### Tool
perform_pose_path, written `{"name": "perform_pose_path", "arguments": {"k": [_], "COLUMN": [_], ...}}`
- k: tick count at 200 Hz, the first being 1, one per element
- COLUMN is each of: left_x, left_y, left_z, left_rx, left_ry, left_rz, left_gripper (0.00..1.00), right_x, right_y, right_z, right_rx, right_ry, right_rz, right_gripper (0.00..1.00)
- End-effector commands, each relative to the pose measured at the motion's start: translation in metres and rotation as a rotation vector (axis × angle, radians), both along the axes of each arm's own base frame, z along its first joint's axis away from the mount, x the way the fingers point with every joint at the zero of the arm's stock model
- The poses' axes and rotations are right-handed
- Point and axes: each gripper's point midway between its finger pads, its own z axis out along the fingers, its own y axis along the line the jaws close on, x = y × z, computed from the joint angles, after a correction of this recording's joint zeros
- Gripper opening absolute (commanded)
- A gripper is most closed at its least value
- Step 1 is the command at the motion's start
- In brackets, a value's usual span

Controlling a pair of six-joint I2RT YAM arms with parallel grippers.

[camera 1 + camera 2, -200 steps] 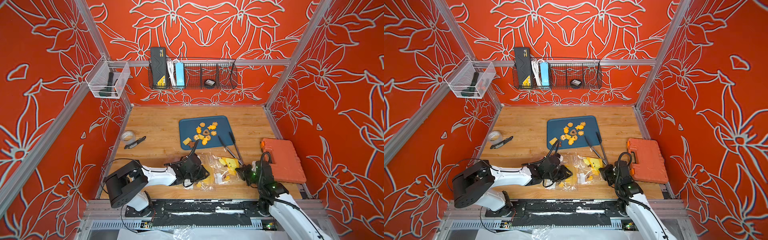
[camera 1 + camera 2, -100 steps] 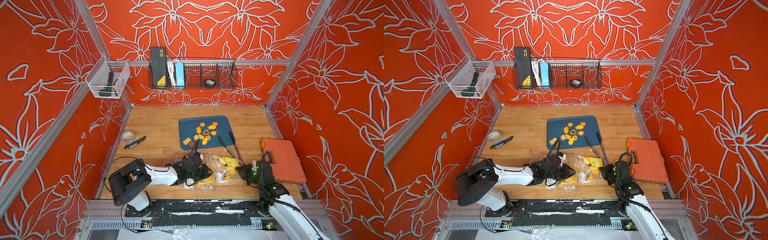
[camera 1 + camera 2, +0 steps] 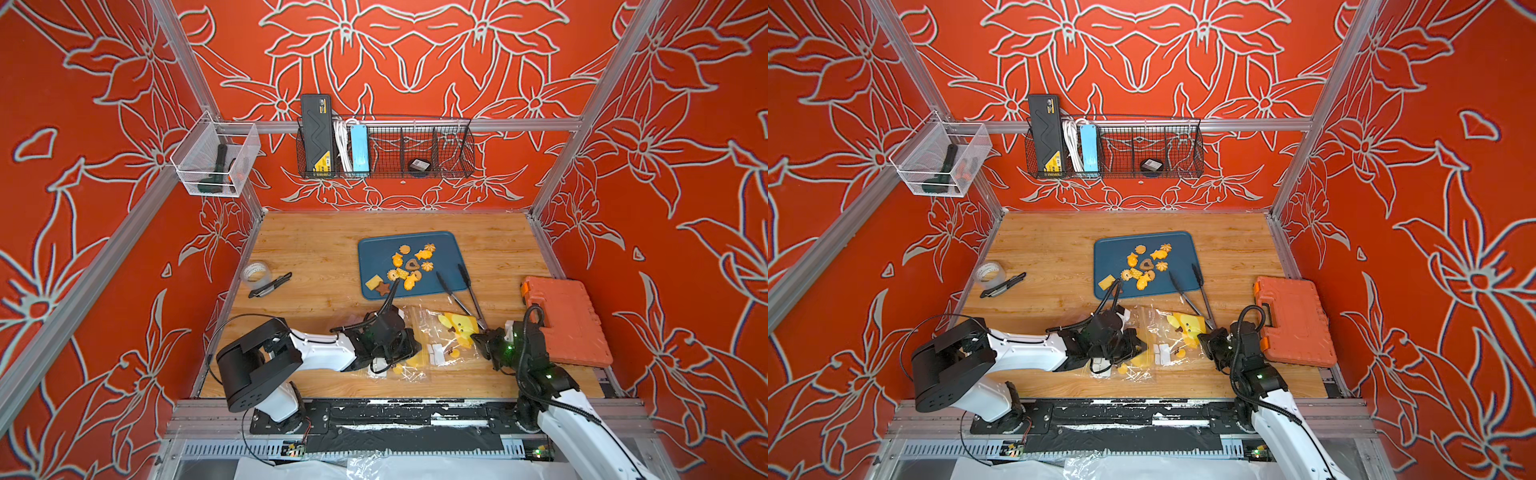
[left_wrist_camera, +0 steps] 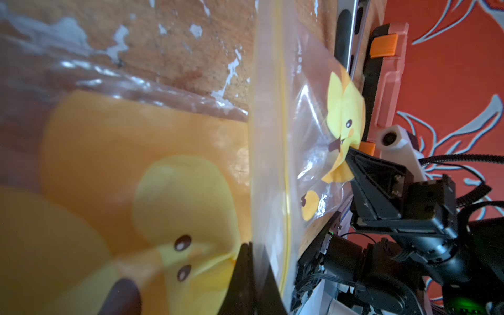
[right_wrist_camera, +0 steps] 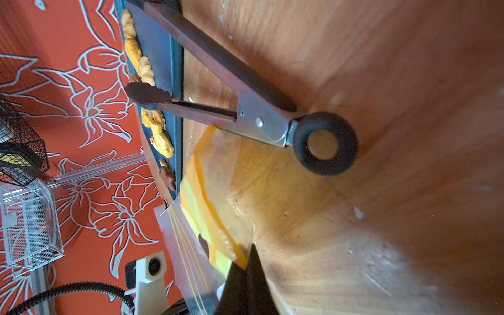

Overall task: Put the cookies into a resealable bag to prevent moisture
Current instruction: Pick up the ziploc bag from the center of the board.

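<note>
Several small yellow and brown cookies (image 3: 409,266) (image 3: 1144,266) lie on a blue tray (image 3: 374,253) in both top views. In front of it lies a clear resealable bag (image 3: 440,332) (image 3: 1167,332) with a yellow cartoon print. My left gripper (image 3: 409,349) (image 4: 252,272) is shut on its zip edge (image 4: 283,163). My right gripper (image 3: 478,338) (image 5: 246,259) is shut on the opposite edge, at the yellow print (image 5: 207,207). The bag is stretched between them. The right wrist view shows cookies (image 5: 158,131) edge-on along the tray's rim (image 5: 174,68).
Black tongs (image 3: 461,286) (image 5: 245,109) lie from the tray toward the right gripper. An orange case (image 3: 565,320) sits at the right edge. A second printed bag (image 3: 409,368) lies under the left gripper. A tape roll (image 3: 255,272) and a black cutter (image 3: 270,285) lie at the left.
My left gripper has slid a little to the right and its jaws have closed on the bag's zip edge. The right gripper has held its grip and not moved.
</note>
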Motion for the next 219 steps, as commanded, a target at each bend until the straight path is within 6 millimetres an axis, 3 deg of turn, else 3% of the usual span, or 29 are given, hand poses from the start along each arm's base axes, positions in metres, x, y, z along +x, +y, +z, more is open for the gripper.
{"name": "perform_pose_path", "arguments": {"k": [1,12,28,40,52,87,102,120,147,165,177,187,219], "left_x": [0.010,0.013,0.019,0.025,0.033,0.067,0.084,0.103,0.115,0.120,0.126,0.134,0.162], "left_y": [0.004,0.007,0.013,0.019,0.028,0.085,0.126,0.191,0.282,0.324,0.337,0.335,0.294], "left_z": [0.022,0.030,0.045,0.058,0.075,0.138,0.167,0.195,0.225,0.244,0.243,0.235,0.177], "left_rx": [0.022,0.042,0.087,0.130,0.148,0.252,0.381,0.601,0.976,1.197,1.227,1.233,1.189], "left_ry": [-0.075,-0.101,-0.139,-0.168,-0.198,-0.314,-0.366,-0.375,-0.302,-0.282,-0.258,-0.244,-0.171], "left_rz": [0.025,0.031,0.035,0.037,0.036,0.063,0.082,0.158,0.288,0.392,0.425,0.414,0.275], "left_gripper": [0.00,0.00,0.00,0.00,0.00,0.00,0.00,0.00,0.00,0.00,0.00,0.00,0.00], "right_x": [-0.009,-0.004,0.005,0.011,0.014,0.023,0.028,0.033,0.040,0.042,0.042,0.041,0.041], "right_y": [-0.009,-0.007,-0.005,-0.006,-0.008,-0.021,-0.021,-0.020,-0.022,-0.023,-0.028,-0.033,-0.045], "right_z": [-0.017,-0.006,0.019,0.039,0.058,0.084,0.084,0.081,0.077,0.075,0.072,0.069,0.057], "right_rx": [-0.067,-0.093,-0.165,-0.242,-0.329,-0.554,-0.605,-0.646,-0.692,-0.706,-0.728,-0.756,-0.835], "right_ry": [0.050,0.008,-0.085,-0.152,-0.201,-0.206,-0.176,-0.115,-0.042,-0.020,0.008,0.036,0.130], "right_rz": [-0.001,0.031,0.107,0.169,0.228,0.353,0.415,0.485,0.556,0.568,0.561,0.559,0.603], "right_gripper": [0.00,0.17,0.52,0.67,0.73,0.78,0.78,0.77,0.76,0.76,0.75,0.75,0.80]}}
